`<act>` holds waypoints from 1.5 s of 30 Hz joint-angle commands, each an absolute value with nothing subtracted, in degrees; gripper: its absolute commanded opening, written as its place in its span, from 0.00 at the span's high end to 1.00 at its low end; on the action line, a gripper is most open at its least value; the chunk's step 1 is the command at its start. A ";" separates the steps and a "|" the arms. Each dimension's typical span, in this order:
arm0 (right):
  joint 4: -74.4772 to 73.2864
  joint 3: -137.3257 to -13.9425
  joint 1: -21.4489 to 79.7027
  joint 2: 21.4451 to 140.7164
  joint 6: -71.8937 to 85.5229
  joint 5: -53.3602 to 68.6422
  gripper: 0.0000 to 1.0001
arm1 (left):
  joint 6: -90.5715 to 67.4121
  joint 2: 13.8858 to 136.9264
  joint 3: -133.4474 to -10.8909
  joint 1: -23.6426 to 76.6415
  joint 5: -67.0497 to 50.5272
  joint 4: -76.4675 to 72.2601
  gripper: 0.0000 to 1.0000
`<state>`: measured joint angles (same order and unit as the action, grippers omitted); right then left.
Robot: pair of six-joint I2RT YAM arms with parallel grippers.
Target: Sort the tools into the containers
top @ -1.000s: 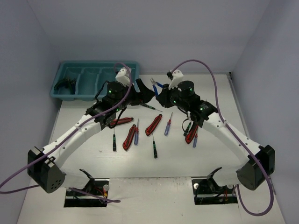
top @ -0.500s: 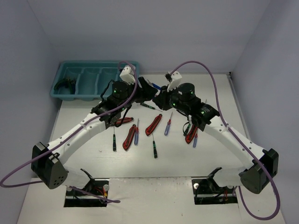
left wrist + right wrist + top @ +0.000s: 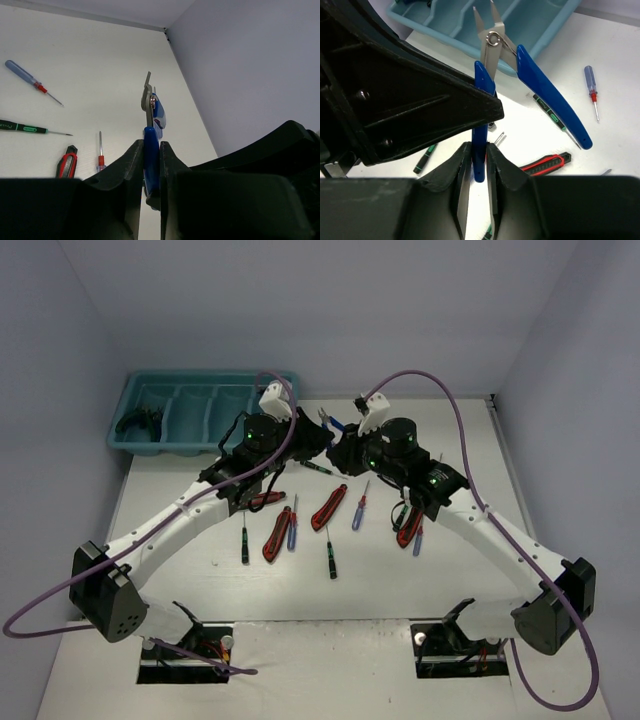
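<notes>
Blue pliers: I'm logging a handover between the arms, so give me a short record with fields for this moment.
pliers: blue handles, held off the table, nose toward the tray
left end effector: shut on one handle
right end effector: shut on what looks like the same handle, nearer its tip
second handle: free, splayed out to the side
tray position: far left corner of the table
loose on table: knives and screwdrivers, in front of the arms' meeting point
</notes>
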<state>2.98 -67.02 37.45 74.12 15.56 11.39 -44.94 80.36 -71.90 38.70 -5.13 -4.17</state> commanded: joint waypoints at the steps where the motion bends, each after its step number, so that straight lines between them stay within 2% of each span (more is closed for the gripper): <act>1: 9.28 -67.92 37.53 72.56 15.66 10.65 0.71 | -42.86 78.96 -73.67 38.32 -5.40 -6.97 1.00; 3: 9.17 -67.34 37.53 72.33 15.25 10.36 0.56 | -40.93 78.57 -74.01 36.59 -5.37 -5.07 1.00; 6: 9.15 -65.91 37.37 71.42 14.71 10.03 0.40 | -38.95 78.24 -74.51 31.95 -8.99 -2.11 1.00; 9: 8.96 -63.41 37.07 69.47 13.80 9.60 0.35 | -34.69 78.37 -76.67 24.21 -12.77 4.67 1.00; 14: 7.45 -58.75 36.33 66.66 12.40 8.56 0.33 | -21.53 80.31 -84.70 11.02 -19.61 18.73 1.00; 19: 5.98 -55.64 35.07 65.30 11.43 8.71 0.32 | -13.02 85.07 -91.31 -4.11 -23.80 26.42 1.00; 24: 5.80 -52.65 33.58 66.18 12.57 11.16 0.31 | -3.98 94.91 -103.26 -16.93 -25.56 31.55 1.00; 28: 5.80 -50.95 31.61 67.57 14.59 15.55 0.31 | -2.31 105.01 -113.30 -22.56 -29.69 32.00 1.00; 34: 5.78 -49.11 28.40 69.42 15.38 20.90 0.30 | 5.25 117.94 -127.93 -24.50 -29.15 35.00 1.00; 45: 4.16 -50.16 25.22 73.61 14.94 23.20 0.29 | 9.54 133.69 -135.82 -24.50 -27.03 34.22 1.00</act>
